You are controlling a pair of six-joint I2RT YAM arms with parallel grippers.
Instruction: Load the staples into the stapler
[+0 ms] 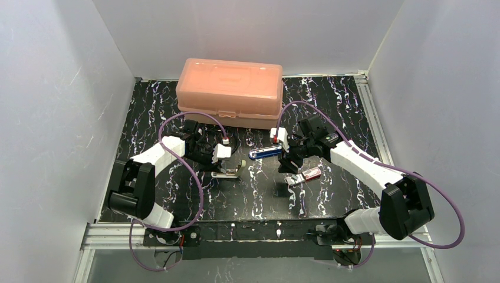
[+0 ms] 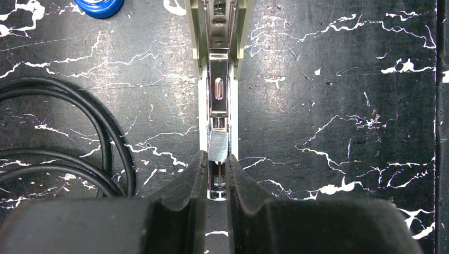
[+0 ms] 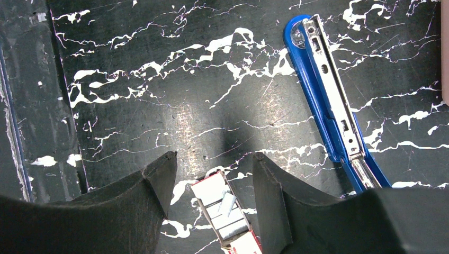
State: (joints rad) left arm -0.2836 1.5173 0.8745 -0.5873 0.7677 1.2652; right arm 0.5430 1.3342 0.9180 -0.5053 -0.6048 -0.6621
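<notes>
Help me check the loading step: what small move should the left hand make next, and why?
Probably lower the left hand slightly to seat the staple strip in the open stapler: the pinched strip sits directly over its channel, lined up.

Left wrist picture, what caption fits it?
The left end effector pinches a staple strip over the open beige stapler.

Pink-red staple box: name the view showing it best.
Right wrist view: the small pink-red cardboard staple box appears close, its white tray and silvery staples distinct. Top external shows it small but recognisable; left wrist misses it.
</notes>
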